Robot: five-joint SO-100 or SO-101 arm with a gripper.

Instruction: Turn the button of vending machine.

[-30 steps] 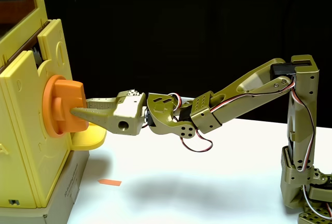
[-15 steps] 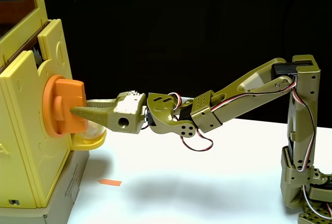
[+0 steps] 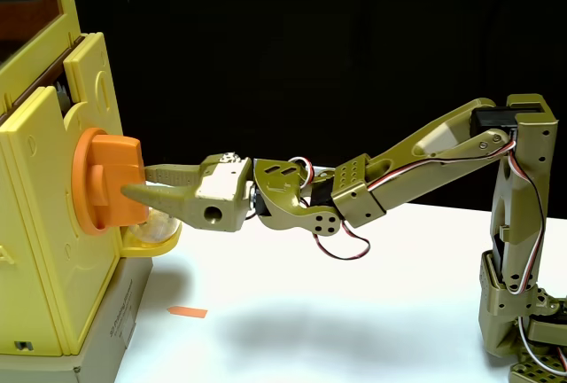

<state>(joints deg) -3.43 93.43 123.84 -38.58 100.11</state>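
A black backdrop hangs behind the white tabletop (image 3: 372, 294). The claw (image 3: 133, 183) is opening at the button (image 3: 111, 183), whose thick bar stands upright and juts toward the arm. The button sits on the vending machine (image 3: 44, 223) at the tabletop's left edge, above its yellow tray (image 3: 159, 239). No writing is legible.

Olive-green arm (image 3: 416, 157) — red, white, black cables.
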